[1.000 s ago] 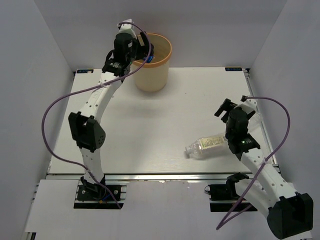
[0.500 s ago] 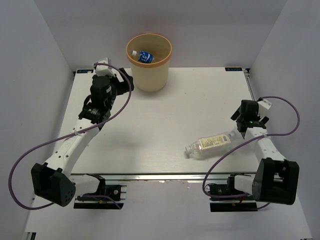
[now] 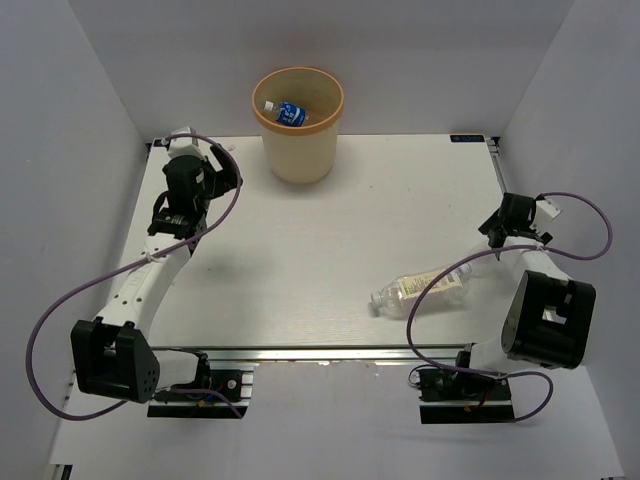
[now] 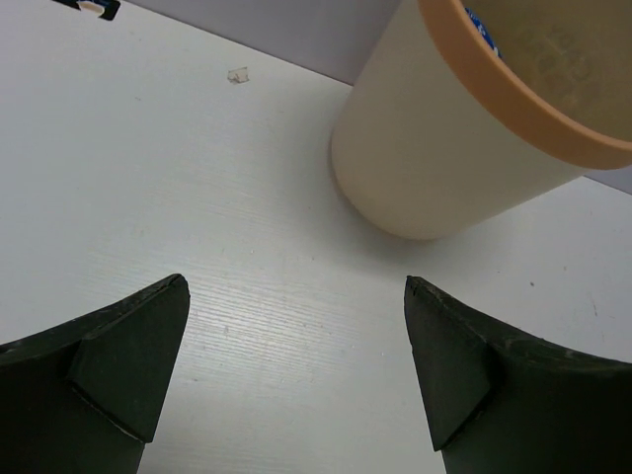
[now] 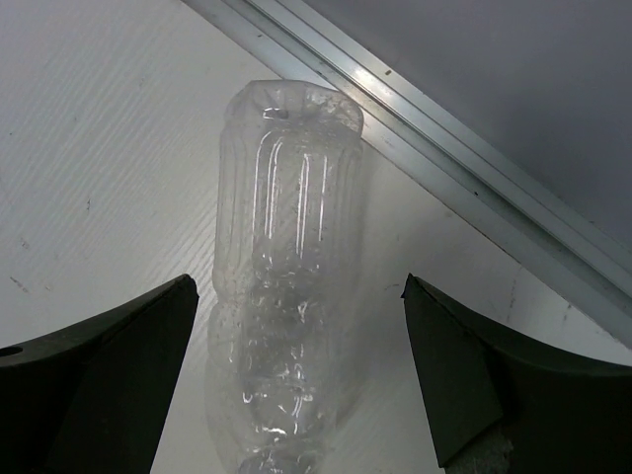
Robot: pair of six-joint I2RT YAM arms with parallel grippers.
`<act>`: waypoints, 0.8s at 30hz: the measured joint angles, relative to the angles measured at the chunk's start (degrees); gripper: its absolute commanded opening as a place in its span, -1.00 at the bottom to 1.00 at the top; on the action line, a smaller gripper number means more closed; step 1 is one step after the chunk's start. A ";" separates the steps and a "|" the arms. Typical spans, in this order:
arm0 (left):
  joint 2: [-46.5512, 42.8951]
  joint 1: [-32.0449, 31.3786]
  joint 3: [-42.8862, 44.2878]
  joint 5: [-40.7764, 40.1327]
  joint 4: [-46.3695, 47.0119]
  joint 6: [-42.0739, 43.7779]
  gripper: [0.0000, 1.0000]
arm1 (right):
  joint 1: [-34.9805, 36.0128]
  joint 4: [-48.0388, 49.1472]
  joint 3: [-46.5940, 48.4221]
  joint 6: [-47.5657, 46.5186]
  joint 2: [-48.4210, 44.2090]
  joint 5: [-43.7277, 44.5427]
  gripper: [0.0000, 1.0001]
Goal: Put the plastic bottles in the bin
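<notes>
The beige bin (image 3: 300,150) stands at the back of the table, and a blue-labelled plastic bottle (image 3: 285,112) lies inside it. A larger clear bottle with a pale label (image 3: 420,288) lies on its side at the front right. My left gripper (image 3: 222,170) hangs open and empty left of the bin; the left wrist view shows the bin (image 4: 444,158) ahead of the open left gripper (image 4: 296,286). My right gripper (image 3: 503,218) is at the right edge. In the right wrist view a clear ribbed bottle (image 5: 286,247) lies between the open right gripper's (image 5: 296,281) fingers, untouched.
An aluminium rail (image 5: 464,168) runs along the table edge just beyond the ribbed bottle, with a grey wall behind it. Purple cables (image 3: 60,320) loop off both arms. White walls enclose the table on the left, right and back.
My left arm has pulled back from over the bin to its left, leaving the blue-labelled bottle inside. My right arm has folded back toward the right edge of the table.
</notes>
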 measured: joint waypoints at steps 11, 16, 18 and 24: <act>0.44 1.55 -2.91 1.42 -0.98 -0.52 0.96 | -0.44 5.31 3.34 0.07 14.01 -4.55 0.62; -2.51 1.90 -6.99 0.17 -1.07 -0.48 0.96 | -0.70 6.80 3.56 -0.57 15.02 -7.48 -0.08; -3.41 2.05 -7.67 -0.20 -1.53 -0.48 0.97 | -0.66 7.28 4.63 -1.11 14.82 -9.57 -0.20; -4.52 2.36 -7.82 -0.31 -1.01 -0.52 0.97 | 3.48 7.32 16.98 -6.99 13.14 -11.63 -0.20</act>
